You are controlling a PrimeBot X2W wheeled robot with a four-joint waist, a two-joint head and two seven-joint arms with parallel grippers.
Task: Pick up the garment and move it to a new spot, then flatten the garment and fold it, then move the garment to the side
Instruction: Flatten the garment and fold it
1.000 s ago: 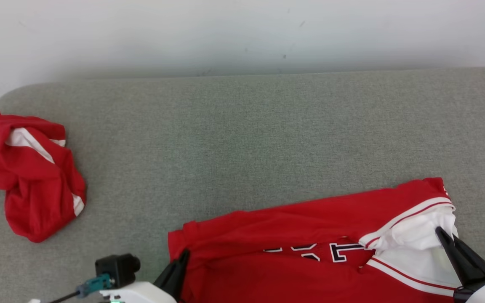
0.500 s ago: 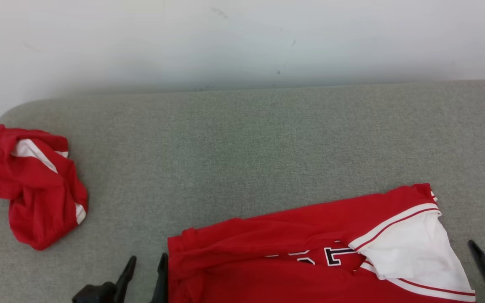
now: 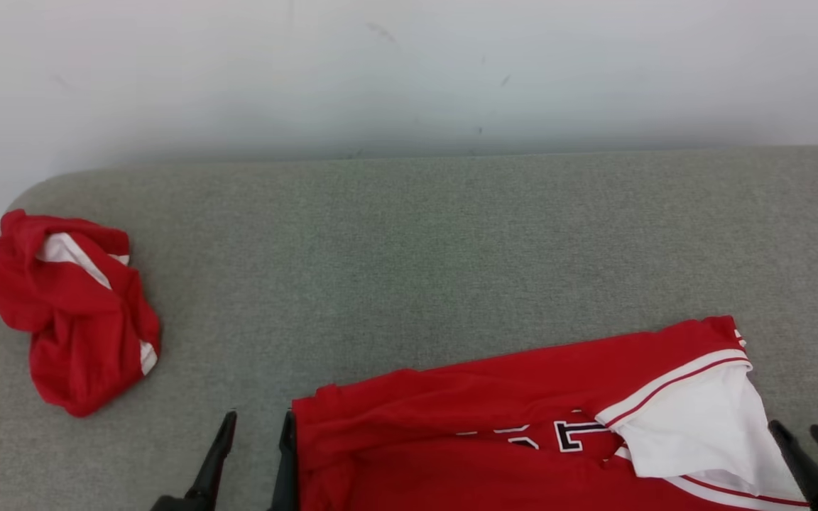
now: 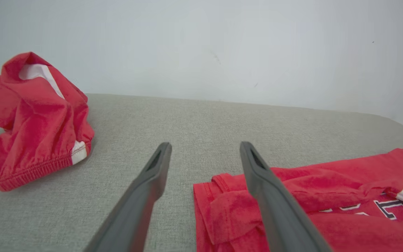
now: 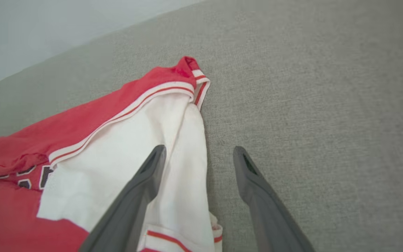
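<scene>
Dark fingers of the left gripper [image 3: 258, 420] stand spread and empty, straddling the left hem of the red jersey [image 3: 494, 397]. The right gripper [image 3: 797, 429], equally wide and empty, straddles the edge of the jersey's white sleeve panel [image 3: 700, 426]. The jersey lies rumpled and part-folded at the near side of the grey padded surface [image 3: 409, 248], well apart from a crumpled red garment [image 3: 75, 319] at far left. Pinching only the top layer would likely drag the layers apart and spoil the fold.
</scene>
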